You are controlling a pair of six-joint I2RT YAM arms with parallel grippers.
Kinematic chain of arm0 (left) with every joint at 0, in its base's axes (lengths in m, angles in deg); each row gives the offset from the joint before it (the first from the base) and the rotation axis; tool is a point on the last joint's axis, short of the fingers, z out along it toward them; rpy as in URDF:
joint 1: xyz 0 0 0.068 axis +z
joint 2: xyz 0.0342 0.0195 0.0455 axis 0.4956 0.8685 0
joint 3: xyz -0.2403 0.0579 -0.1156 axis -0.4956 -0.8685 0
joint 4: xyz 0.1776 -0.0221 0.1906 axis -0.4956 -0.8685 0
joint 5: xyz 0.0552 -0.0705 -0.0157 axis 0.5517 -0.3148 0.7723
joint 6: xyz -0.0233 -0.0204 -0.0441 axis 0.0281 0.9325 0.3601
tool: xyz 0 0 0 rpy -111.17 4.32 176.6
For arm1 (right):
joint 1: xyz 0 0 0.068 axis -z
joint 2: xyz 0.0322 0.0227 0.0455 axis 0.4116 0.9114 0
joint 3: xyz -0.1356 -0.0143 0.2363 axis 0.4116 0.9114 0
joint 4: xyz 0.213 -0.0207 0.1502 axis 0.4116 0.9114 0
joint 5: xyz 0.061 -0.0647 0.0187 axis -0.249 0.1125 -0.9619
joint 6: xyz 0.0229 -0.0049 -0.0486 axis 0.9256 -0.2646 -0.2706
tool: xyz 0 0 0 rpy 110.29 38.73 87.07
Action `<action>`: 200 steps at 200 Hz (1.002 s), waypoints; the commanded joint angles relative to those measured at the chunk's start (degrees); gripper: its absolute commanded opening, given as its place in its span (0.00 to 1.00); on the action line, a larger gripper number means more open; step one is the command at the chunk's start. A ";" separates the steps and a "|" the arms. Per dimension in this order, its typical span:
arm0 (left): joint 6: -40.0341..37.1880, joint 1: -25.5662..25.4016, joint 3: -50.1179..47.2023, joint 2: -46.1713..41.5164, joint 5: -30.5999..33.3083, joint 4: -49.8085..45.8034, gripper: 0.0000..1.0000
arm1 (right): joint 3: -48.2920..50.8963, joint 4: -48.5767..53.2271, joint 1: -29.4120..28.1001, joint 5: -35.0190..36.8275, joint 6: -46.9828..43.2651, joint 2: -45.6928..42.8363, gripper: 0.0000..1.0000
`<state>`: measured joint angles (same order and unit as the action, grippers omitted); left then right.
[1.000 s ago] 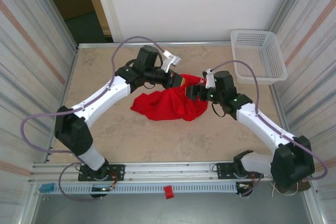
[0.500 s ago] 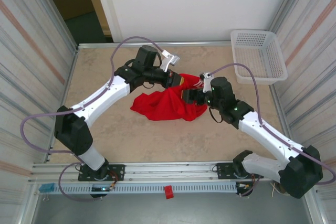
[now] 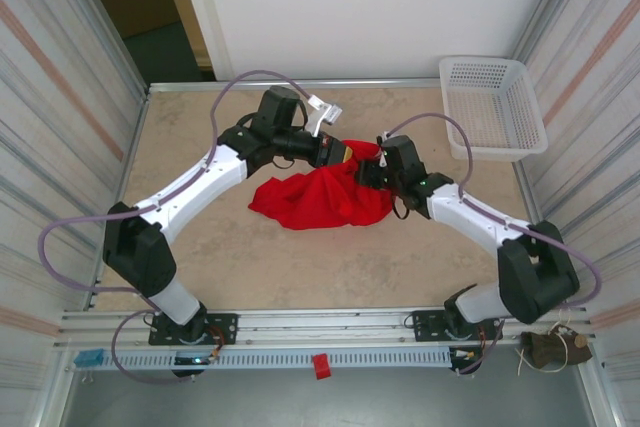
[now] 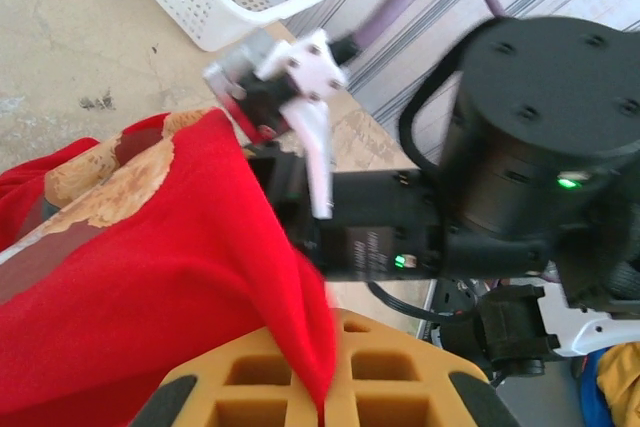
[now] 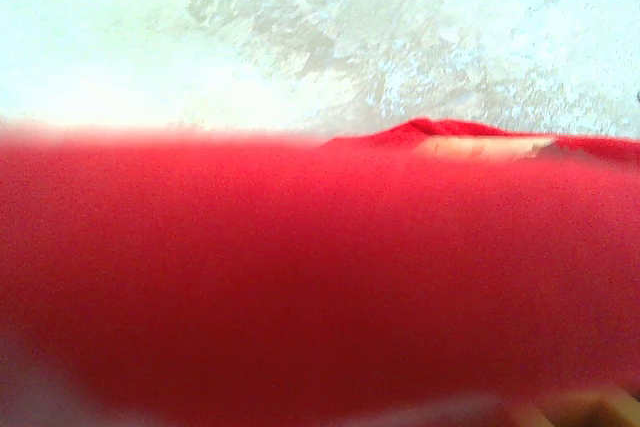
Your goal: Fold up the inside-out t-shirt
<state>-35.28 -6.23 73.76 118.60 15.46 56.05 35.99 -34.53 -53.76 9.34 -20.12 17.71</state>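
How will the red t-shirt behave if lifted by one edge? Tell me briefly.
Probably floppy: the t-shirt lies in a crumpled heap, and its edge drapes limply over a finger pad of the left gripper. Likely light: that single pinch holds a fold raised. Pushed, it would probably bunch up rather than slide whole.

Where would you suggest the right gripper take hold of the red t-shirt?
Probably the lifted upper edge of the t-shirt, beside the left gripper, approached from the right: that edge is held raised, while the rest lies bunched on the table.
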 commanded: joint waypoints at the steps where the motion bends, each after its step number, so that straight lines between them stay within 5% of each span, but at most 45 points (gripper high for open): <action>1: 1.84 0.43 -1.00 -3.54 -2.97 3.00 0.00 | -3.75 -4.41 0.57 -5.57 -1.73 1.78 0.35; 31: 5.40 3.26 -4.45 -4.60 -0.85 6.04 0.00 | -4.48 -3.12 3.16 -23.13 -7.61 -2.11 0.00; 75: 11.43 11.27 -9.63 -3.37 2.39 11.86 0.00 | -4.60 4.77 9.46 -46.56 -10.49 -12.46 0.00; 99: 11.87 13.16 -8.52 0.20 2.06 12.94 0.23 | -5.41 2.93 10.97 -56.74 -7.30 -13.70 0.00; 115: 11.51 13.53 -7.58 1.05 2.28 13.00 0.35 | -5.42 0.16 10.97 -59.42 -4.95 -13.08 0.00; 157: 10.80 13.41 -10.38 -7.48 5.91 10.59 0.49 | -4.60 -1.74 11.70 -60.40 -4.02 -10.50 0.00; 200: 8.87 4.41 -17.83 -16.26 14.56 8.27 0.58 | -3.57 -3.83 12.28 -61.21 -2.64 -10.61 0.00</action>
<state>-24.07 3.36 59.25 106.56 23.64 66.04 32.06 -35.23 -41.89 -49.08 -24.67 7.39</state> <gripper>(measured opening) 0.568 0.056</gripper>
